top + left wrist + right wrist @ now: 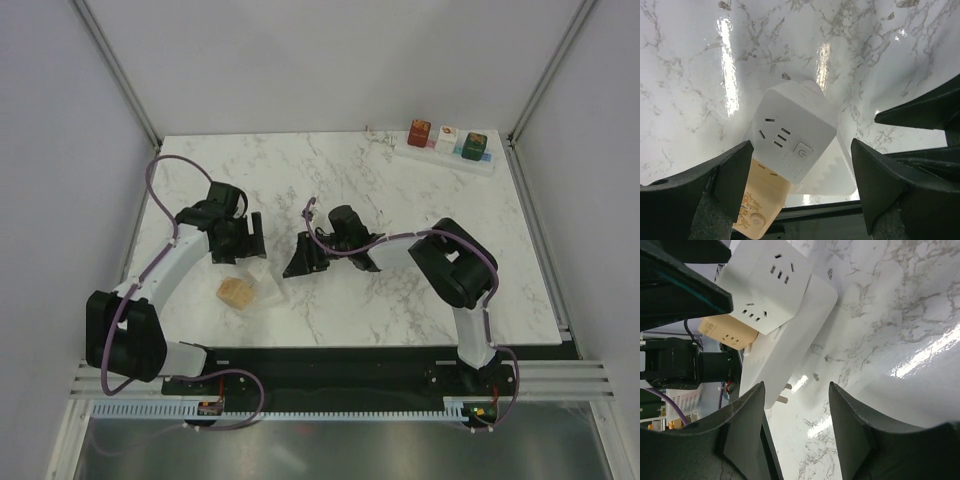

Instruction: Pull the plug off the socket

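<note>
My top camera looks steeply down from behind the near edge over the whole marble table (400, 290). Each wrist camera sits close and low, facing the white cube plug (792, 132) from different sides; all three views share it.

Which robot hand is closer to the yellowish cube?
Left. The left gripper hovers just beyond the tan cube plug; the right gripper sits farther off to its right, past the white cube plug.

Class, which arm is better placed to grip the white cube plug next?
Left, probably: the left claw, open, frames the white cube plug between its fingers; the right claw has it off to one side.
</note>
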`<control>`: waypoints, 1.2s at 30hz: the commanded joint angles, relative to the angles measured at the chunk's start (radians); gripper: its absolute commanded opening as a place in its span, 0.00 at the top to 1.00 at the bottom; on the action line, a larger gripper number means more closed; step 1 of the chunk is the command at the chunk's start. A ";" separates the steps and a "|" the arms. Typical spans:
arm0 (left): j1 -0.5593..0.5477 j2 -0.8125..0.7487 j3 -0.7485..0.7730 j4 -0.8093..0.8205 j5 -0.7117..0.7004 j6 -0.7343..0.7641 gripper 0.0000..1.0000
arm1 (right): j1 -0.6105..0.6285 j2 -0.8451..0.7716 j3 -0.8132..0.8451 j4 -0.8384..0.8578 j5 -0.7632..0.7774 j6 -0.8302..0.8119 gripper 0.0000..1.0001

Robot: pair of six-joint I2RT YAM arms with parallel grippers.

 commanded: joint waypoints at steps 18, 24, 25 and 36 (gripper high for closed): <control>-0.004 0.025 0.010 0.006 -0.004 0.167 0.05 | -0.004 -0.038 -0.003 0.055 -0.055 -0.038 0.37; -0.004 0.065 0.017 0.013 0.042 0.147 0.05 | -0.014 -0.043 -0.011 0.060 -0.058 -0.038 0.37; -0.004 0.068 0.018 0.024 0.057 0.144 0.06 | -0.012 -0.045 -0.011 0.063 -0.059 -0.038 0.37; -0.004 0.031 -0.032 0.079 0.089 0.015 0.39 | -0.037 -0.066 -0.034 0.058 0.035 0.039 0.37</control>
